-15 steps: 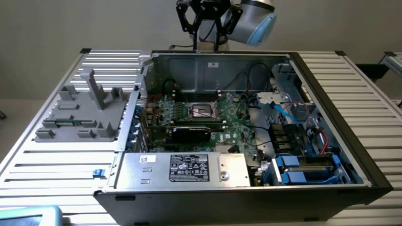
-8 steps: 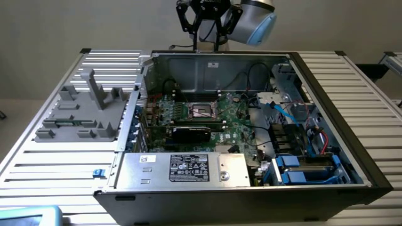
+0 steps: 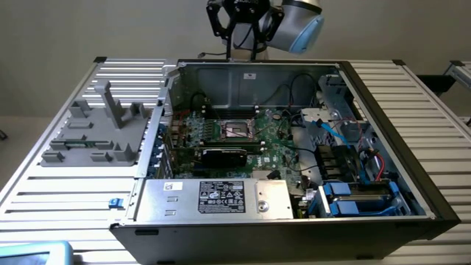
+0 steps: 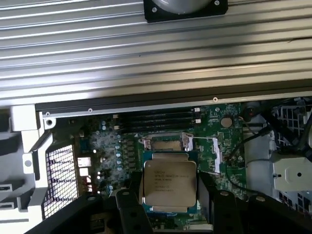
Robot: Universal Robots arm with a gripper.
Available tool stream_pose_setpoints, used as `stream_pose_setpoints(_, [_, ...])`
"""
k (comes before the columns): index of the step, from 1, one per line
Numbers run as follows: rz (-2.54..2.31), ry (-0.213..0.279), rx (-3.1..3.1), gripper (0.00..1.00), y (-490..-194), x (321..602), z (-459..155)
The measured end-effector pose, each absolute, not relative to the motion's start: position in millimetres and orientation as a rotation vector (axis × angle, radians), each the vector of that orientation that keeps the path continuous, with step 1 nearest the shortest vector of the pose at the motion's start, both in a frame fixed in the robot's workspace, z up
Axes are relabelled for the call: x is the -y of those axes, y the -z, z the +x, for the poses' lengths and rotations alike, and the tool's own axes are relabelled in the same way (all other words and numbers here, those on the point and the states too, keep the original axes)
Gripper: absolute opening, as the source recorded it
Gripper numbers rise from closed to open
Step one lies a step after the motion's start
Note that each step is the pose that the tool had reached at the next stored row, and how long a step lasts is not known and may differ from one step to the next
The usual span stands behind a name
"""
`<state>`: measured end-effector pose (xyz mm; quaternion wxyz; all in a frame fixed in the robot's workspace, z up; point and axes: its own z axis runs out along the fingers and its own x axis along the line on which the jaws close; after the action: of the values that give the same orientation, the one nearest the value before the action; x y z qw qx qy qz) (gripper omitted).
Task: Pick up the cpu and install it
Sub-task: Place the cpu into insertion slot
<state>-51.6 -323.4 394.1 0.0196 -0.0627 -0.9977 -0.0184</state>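
Observation:
In the wrist view the cpu (image 4: 169, 183), a flat square chip with a silvery printed top and a thin green rim, sits between the two black fingers (image 4: 127, 208) of my gripper (image 4: 170, 195), which is shut on its sides. Beyond it on the green motherboard lies the open socket (image 4: 166, 143) with its metal frame. The exterior view has the gripper (image 3: 243, 30) high above the back wall of the open computer case (image 3: 257, 83). The socket (image 3: 237, 130) lies well below it, in the middle of the board.
A big silver box with a black label (image 3: 220, 199) fills the case's front. Blue drive cages (image 3: 346, 200) and cables stand at the exterior view's right, with a black card (image 3: 224, 155) near the socket. A grey plastic fixture (image 3: 96, 132) rests on the slatted table (image 3: 419, 116).

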Motion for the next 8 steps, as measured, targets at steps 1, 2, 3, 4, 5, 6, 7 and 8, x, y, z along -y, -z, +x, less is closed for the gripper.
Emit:
stream_pose_setpoints(1, [-0.221, 0.058, 3.094, 0.54, -394.0, 323.4, -51.6])
stream_pose_setpoints(2, [-0.247, 0.058, 3.093, 0.54, -394.0, 323.4, -51.6])
stream_pose_setpoints(3, [-0.273, 0.059, 3.091, 0.54, -393.9, 323.4, -51.7])
stream_pose_setpoints(4, [-0.298, 0.059, 3.089, 0.54, -393.9, 323.4, -51.7])
stream_pose_setpoints(5, [-0.323, 0.060, 3.087, 0.54, -393.8, 323.4, -51.6])
stream_pose_setpoints(6, [-0.350, 0.060, 3.084, 0.54, -393.7, 323.4, -51.6])
stream_pose_setpoints(7, [-0.374, 0.060, 3.081, 0.54, -393.6, 323.4, -51.6])
stream_pose_setpoints(8, [-0.398, 0.061, 3.079, 0.54, -393.5, 323.4, -51.7])
